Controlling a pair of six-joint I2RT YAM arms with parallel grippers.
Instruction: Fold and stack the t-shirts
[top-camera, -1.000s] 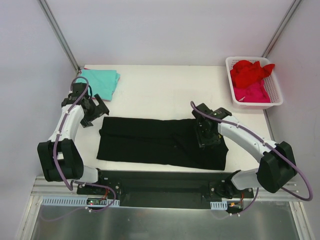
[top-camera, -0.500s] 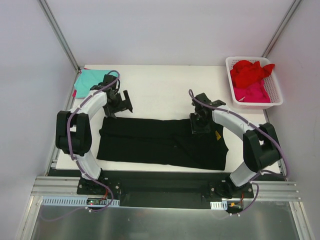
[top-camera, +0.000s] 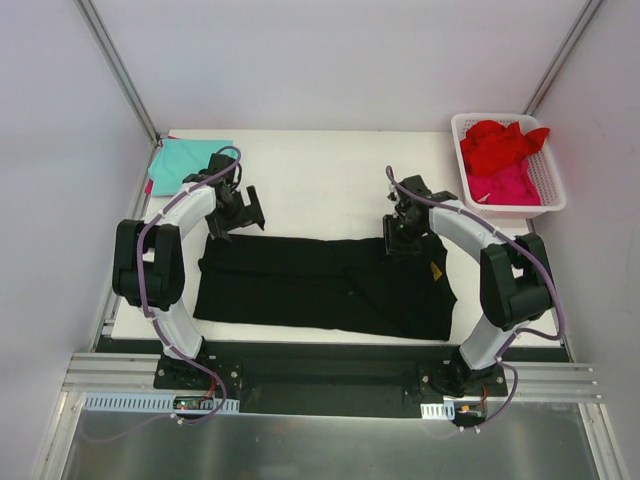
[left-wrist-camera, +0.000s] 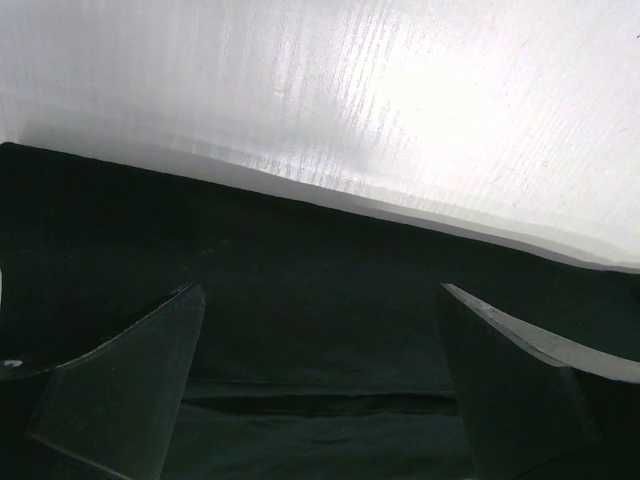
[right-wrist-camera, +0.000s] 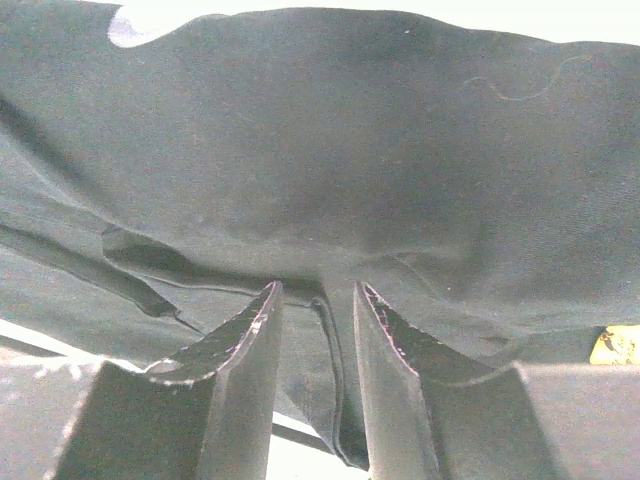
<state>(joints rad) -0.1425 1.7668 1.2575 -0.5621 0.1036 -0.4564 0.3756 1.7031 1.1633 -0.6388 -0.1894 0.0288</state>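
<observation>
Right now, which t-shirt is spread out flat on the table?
The large black cloth t-shirt; the teal one lies folded at the far-left corner, the red and pink sit bunched in the basket.

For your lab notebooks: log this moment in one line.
left gripper: open, above black shirt edge | right gripper: closing on shirt fold

teal shirt (top-camera: 178, 165) partly hidden by arm

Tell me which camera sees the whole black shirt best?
The top camera: it shows the whole black shirt spread flat on the table. The left wrist camera shows just an edge strip; the right wrist camera only wrinkled cloth up close.
</observation>
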